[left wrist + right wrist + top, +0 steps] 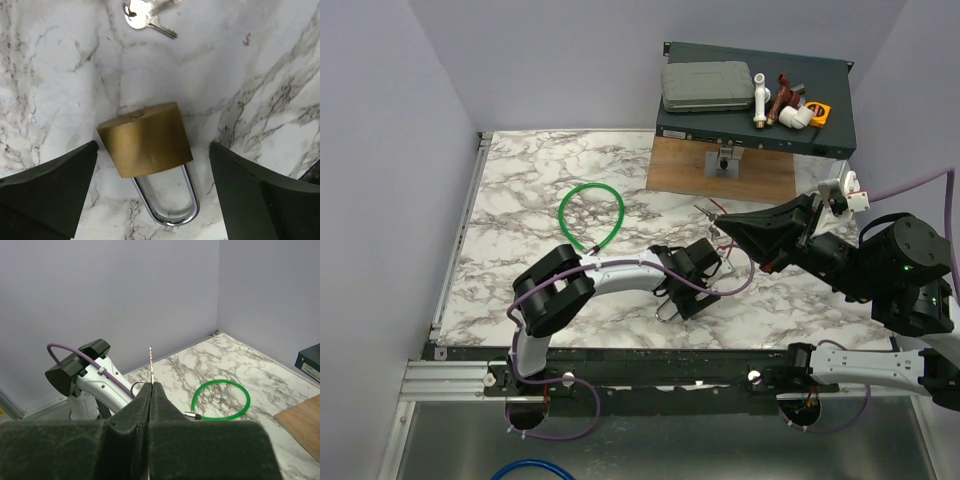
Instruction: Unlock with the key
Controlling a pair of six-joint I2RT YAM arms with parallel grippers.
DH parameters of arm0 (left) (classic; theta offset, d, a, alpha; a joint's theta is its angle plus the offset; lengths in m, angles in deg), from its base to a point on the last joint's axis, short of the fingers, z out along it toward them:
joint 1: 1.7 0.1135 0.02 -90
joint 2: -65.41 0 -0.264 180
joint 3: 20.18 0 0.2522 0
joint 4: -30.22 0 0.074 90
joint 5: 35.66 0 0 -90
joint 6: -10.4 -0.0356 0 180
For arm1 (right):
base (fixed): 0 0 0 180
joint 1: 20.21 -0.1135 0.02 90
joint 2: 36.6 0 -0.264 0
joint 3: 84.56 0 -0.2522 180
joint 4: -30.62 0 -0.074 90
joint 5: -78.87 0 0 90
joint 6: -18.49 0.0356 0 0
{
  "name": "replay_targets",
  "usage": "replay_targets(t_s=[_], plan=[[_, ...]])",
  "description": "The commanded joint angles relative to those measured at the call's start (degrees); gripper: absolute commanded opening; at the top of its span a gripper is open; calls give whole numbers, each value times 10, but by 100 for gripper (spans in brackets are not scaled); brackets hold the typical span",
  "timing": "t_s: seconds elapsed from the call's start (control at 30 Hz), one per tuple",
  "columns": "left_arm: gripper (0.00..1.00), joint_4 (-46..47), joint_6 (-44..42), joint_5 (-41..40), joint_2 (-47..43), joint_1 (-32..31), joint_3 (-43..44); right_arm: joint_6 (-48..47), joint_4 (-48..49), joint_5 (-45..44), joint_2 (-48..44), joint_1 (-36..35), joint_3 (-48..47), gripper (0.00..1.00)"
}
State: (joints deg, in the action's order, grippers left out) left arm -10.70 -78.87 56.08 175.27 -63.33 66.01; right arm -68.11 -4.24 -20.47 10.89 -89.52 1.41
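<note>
A brass padlock [142, 142] lies flat on the marble table [240, 90], its silver shackle [172, 212] pointing toward the left wrist camera. My left gripper [154, 150] is open and straddles the lock. Its left finger [50, 190] is close to the brass body, and its right finger [265, 195] stands apart from it. My right gripper [151, 385] is shut on the key [150, 362], whose thin blade sticks up edge-on out of the jaws. A key ring [136, 388] peeks out beside it. From above, the right gripper [720, 223] hovers just behind the left gripper [685, 288].
Silver keys [145, 15] show at the top of the left wrist view. A green cable loop [592, 215] lies left of centre. A wooden board [725, 168] and a dark box [755, 110] carrying pipe fittings sit at the back right.
</note>
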Motion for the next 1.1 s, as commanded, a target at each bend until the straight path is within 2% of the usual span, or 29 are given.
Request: replay_targets(t_s=[0.0, 0.1, 0.23, 0.33, 0.6, 0.7, 0.87, 1.07], plan=[[98, -65, 31, 7, 83, 24, -12, 0, -10, 8, 7, -3, -13, 1], [97, -66, 40, 19, 83, 29, -12, -1, -14, 7, 7, -4, -18, 1], [88, -59, 45, 23, 78, 29, -38, -2, -18, 4, 5, -3, -21, 1], [77, -64, 50, 33, 78, 28, -39, -3, -21, 2, 2, -4, -23, 1], [57, -74, 49, 37, 89, 22, -34, -5, -25, -3, -1, -4, -22, 1], [43, -83, 37, 49, 94, 22, -26, -5, -26, -3, 1, -3, -22, 1], [0, -109, -37, 132, 74, 22, -7, -7, -23, -2, 8, -3, -25, 1], [0, -157, -135, 178, -46, 28, -4, -20, -19, -5, 23, -4, -38, 1]])
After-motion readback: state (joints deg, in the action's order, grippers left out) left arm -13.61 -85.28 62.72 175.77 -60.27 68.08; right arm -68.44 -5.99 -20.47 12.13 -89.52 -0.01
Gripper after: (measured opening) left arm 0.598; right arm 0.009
